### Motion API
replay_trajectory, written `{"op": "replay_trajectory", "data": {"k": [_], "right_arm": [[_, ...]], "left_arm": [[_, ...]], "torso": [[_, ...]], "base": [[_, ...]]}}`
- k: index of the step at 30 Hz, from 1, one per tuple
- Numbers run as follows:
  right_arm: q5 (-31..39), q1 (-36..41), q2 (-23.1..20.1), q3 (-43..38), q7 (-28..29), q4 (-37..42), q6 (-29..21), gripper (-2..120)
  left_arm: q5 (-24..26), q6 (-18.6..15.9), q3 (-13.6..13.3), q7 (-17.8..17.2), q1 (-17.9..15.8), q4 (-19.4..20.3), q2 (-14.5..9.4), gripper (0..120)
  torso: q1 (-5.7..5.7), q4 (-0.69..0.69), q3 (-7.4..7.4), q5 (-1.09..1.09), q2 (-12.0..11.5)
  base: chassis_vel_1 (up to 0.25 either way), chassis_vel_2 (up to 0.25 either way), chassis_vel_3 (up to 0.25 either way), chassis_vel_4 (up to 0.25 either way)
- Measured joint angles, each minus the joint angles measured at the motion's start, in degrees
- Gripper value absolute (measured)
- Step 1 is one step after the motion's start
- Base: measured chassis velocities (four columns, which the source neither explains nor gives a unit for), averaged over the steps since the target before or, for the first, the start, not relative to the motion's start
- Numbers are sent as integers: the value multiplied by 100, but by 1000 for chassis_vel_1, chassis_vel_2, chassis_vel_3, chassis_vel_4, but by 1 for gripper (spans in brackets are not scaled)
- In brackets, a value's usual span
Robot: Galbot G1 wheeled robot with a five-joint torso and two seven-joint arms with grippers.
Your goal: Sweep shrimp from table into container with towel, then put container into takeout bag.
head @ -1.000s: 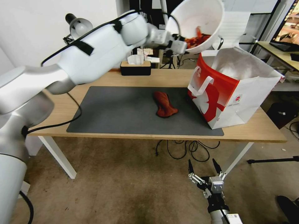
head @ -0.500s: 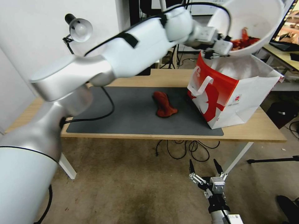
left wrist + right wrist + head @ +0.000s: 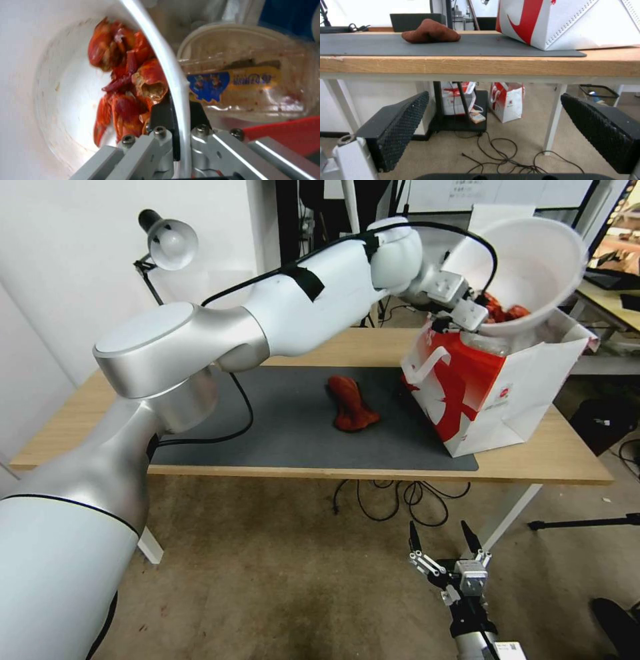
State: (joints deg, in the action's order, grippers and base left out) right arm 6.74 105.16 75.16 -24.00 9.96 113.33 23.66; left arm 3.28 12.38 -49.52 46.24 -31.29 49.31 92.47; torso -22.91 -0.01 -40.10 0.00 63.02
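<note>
- We saw the left pincer [image 3: 475, 317] clenched on the rim of the container [image 3: 533, 267], one finger inside the wall and one outside (clear in the left wrist view, pincer [image 3: 175, 125]).
- The container [image 3: 50, 75] was tilted, its open mouth facing the robot, and hung at the open top of the takeout bag [image 3: 493, 380], its lower edge dipping past the bag's rim.
- The shrimp [image 3: 500, 308] lay heaped against the low side of the container, next to the gripped rim; in the left wrist view the shrimp [image 3: 126, 82] sat right by the inner finger.
- Beyond the rim we noted a clear plastic tub [image 3: 246, 82] with a blue-yellow label.
- The towel [image 3: 350, 403] lay crumpled on the grey mat [image 3: 267, 427] on the table [image 3: 553, 460], near the bag but apart from it.
- The bag stood on the table's right part, partly on the mat.
- The right pincer [image 3: 445, 543] hung low in front of the table, below its edge, fingers [image 3: 400, 125] spread wide and grasping nothing.
</note>
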Motion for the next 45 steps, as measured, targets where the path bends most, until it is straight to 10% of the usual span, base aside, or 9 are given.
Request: {"op": "replay_trajectory", "data": {"k": [5, 29, 45], "right_arm": [[30, 5, -40, 2, -1, 22, 14, 100], [197, 185, -204, -61, -43, -3, 271, 100], [188, 210, -182, -27, -62, 49, 299, 100]], "left_arm": [[143, -88, -206, 77, -122, 101, -18, 1], [788, -364, -354, -111, -688, 570, -62, 88], [1585, -946, -393, -716, -569, 1952, -1449, 100]], "torso": [[0, 2, 0, 0, 1], [0, -3, 0, 0, 1], [0, 2, 0, -2, 1]], "base": [[0, 0, 0, 0], [0, 0, 0, 0], [0, 0, 0, 0]]}}
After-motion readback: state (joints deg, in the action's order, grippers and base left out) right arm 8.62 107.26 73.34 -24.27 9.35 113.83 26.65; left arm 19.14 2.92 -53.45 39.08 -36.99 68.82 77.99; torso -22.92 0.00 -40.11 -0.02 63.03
